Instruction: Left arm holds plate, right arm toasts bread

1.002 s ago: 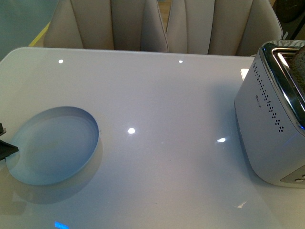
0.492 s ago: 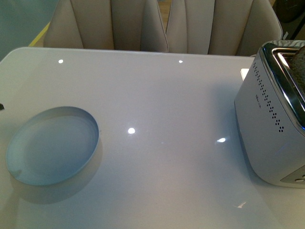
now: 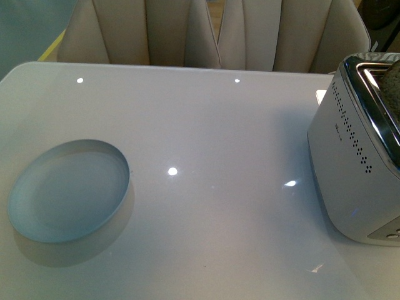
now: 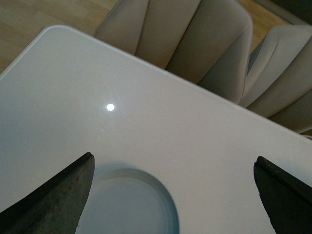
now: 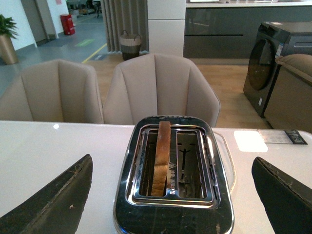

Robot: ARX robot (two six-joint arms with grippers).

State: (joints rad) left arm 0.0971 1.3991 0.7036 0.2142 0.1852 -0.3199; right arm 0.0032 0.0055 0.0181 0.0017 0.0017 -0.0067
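Note:
The pale blue-grey plate [image 3: 69, 190] sits flat on the white table at the near left and holds nothing. In the left wrist view its far rim [image 4: 127, 204] shows below and between the dark jaws of my left gripper [image 4: 173, 160], which is open, raised and clear of it. A brown bread slice [image 5: 161, 156] stands upright in one slot of the chrome-topped toaster [image 5: 170, 214]. My right gripper [image 5: 171, 161] hovers open above the toaster, touching nothing. In the front view the toaster [image 3: 353, 156] stands at the right edge, with the bread [image 3: 394, 78] just showing; neither arm appears there.
Beige chairs [image 3: 212, 34] line the table's far edge. A white card [image 5: 251, 140] and a printed leaflet [image 5: 285, 136] lie on the table beyond the toaster. The toaster's second slot [image 5: 189, 163] holds nothing.
The left gripper's dark fingertip, at the plate's left rim a second ago, has drawn out of the front view. Plate and toaster have not moved.

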